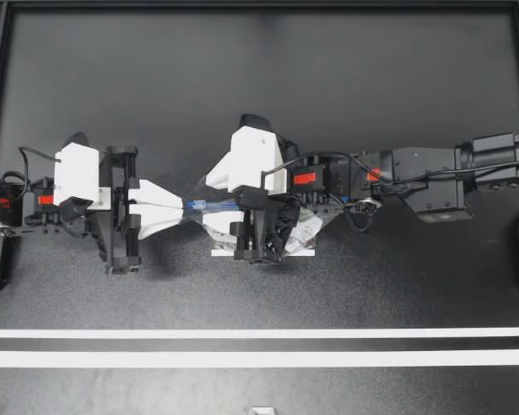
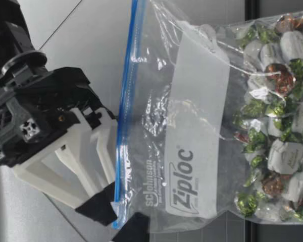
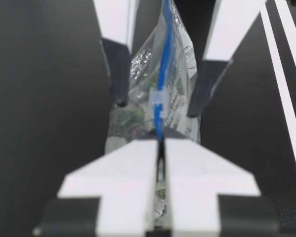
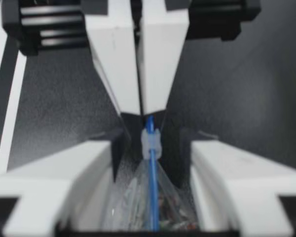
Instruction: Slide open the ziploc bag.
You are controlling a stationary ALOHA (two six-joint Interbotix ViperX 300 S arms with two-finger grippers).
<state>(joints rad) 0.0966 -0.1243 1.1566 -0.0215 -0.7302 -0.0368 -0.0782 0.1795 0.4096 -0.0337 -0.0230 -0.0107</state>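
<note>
One bag (image 2: 192, 101), two grippers: my left gripper (image 1: 186, 207) pinches its top, my right gripper (image 1: 221, 210) at 3 o'clock is spread; the low view shows sweets (image 2: 272, 101) most clearly.

Black matte tabletop (image 1: 259, 95) lies beneath and all around the left gripper (image 1: 183, 207) and the right gripper (image 1: 212, 206). Two parallel white tape stripes (image 1: 259, 333) cross the tabletop on one side of both grippers, well apart from them. A black frame (image 1: 259, 4) borders the tabletop on the grippers' opposite side.
</note>
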